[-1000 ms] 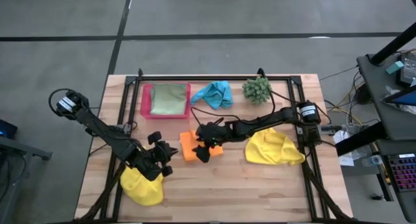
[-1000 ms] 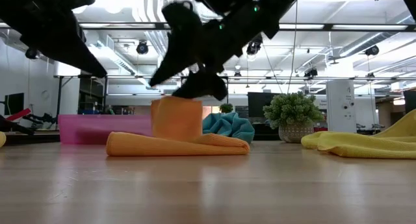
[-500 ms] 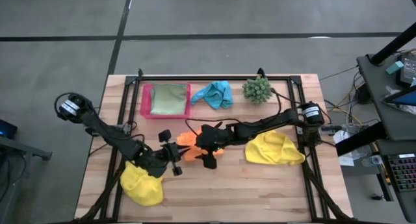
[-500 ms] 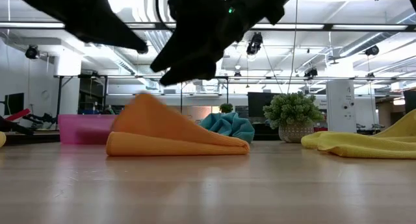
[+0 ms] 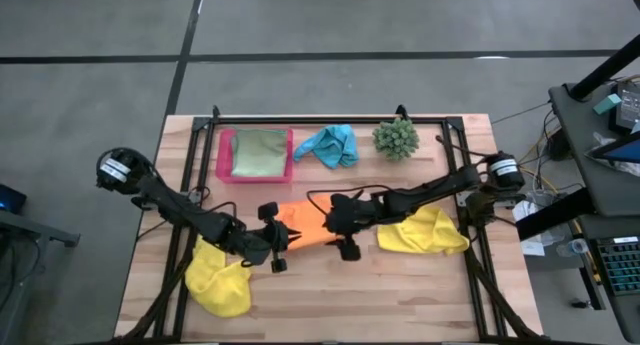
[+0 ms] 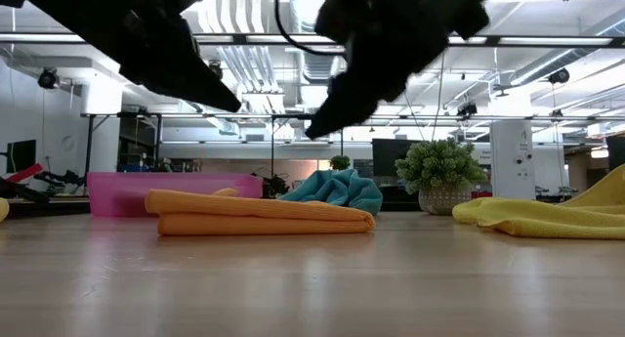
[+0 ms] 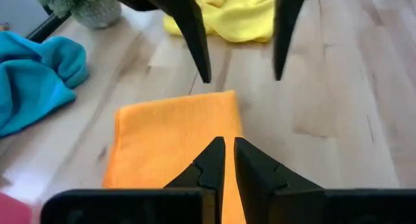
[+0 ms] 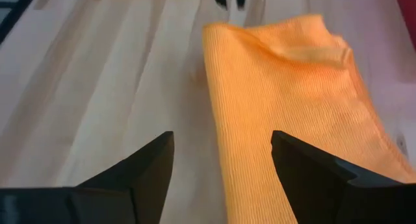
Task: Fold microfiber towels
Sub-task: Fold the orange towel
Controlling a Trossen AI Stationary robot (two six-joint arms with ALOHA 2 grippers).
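The orange towel (image 5: 303, 222) lies folded flat in two layers on the table's middle, also seen in the low view (image 6: 259, 212). My left gripper (image 7: 227, 149) is shut and hovers over the towel's left end (image 5: 283, 240), clear of it. My right gripper (image 8: 221, 136) is open and empty over the towel's right end (image 5: 335, 228), raised above the table (image 6: 322, 127). One yellow towel (image 5: 220, 283) lies crumpled at the near left under my left arm, and another (image 5: 425, 230) at the right. The turquoise towel (image 5: 330, 143) lies bunched at the back. The light green towel (image 5: 258, 151) lies in the pink tray.
The pink tray (image 5: 224, 155) stands at the back left and the spiky green plant ball (image 5: 395, 137) at the back right. A dark frame rail (image 5: 330, 118) runs along the table's far edge. Bare wood (image 5: 340, 295) lies toward the near edge.
My right gripper has let go of the orange towel's raised part and drawn back toward the table's right edge. That part has fallen over toward the left and now lies flat on the lower layer. My left gripper has moved right, toward the orange towel.
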